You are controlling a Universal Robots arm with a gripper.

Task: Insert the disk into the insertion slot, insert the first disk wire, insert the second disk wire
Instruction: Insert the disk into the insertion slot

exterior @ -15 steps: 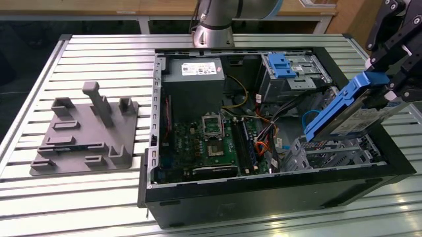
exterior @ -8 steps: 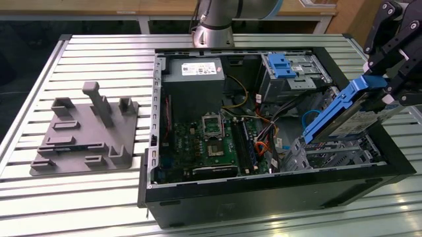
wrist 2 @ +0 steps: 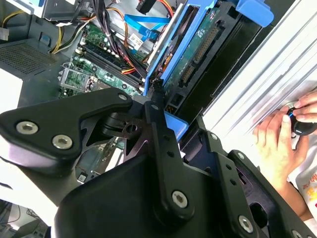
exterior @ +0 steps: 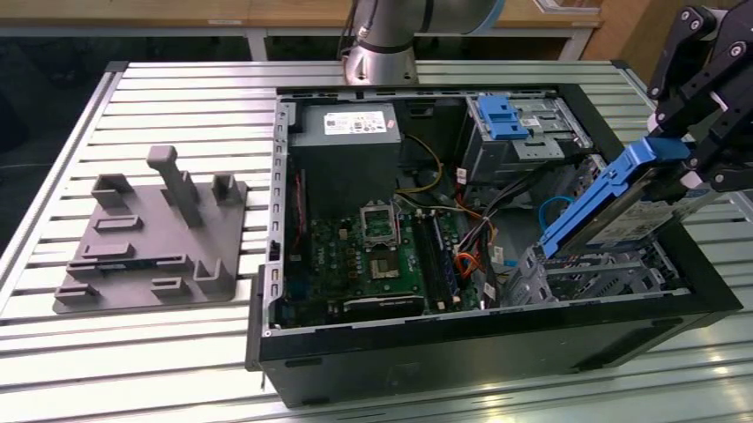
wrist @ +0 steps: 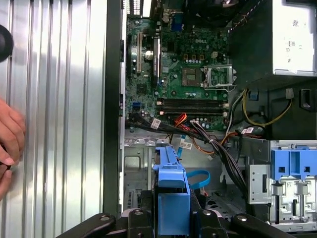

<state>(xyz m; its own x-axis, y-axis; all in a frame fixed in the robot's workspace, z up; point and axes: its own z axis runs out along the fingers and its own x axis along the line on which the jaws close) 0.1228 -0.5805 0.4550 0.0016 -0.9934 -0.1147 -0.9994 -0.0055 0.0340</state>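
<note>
1. In the exterior view, the black gripper (exterior: 689,163) has its jaws closed narrowly on the upper end of the disk (exterior: 612,207).
   - The disk stands steeply tilted. Its lower end meets the rim of the insertion slot (exterior: 588,275), and I cannot tell how deep it sits.
   - The slot lies in the corner of an open computer case (exterior: 471,348), at the exterior view's right.
   - Inside the case are a motherboard (exterior: 376,256), a power supply (exterior: 347,123) and a grey cage with a blue latch (exterior: 512,119).
   - Loose cables (exterior: 471,238) lie between the motherboard and the slot.
   - The case rests on a slatted metal table (exterior: 176,97). A grey fixture plate (exterior: 153,238) lies well apart, at the exterior view's left.

2. In the second wrist view, the gripper (wrist 2: 176,124) pinches the blue carrier edge of the disk (wrist 2: 195,52) between its black fingers (wrist 2: 158,129).
   - The disk's connector side faces the camera.
   - The cables (wrist 2: 111,44) run beside the disk, over the motherboard (wrist 2: 94,69).
   - A person's hand (wrist 2: 275,144) rests on the table (wrist 2: 267,79) beside the case.

3. In the first wrist view, the gripper (wrist: 171,220) is clamped on the disk (wrist: 171,173), which points down into the grey slot (wrist: 136,166).
   - The black cable bundle (wrist: 220,151) and a blue flat cable (wrist: 198,176) lie just beside the slot.
   - Beyond them are the motherboard (wrist: 183,74), the power supply (wrist: 294,34) and the latched cage (wrist: 292,168).
   - The hand (wrist: 10,139) lies on the table slats (wrist: 54,99).
</note>
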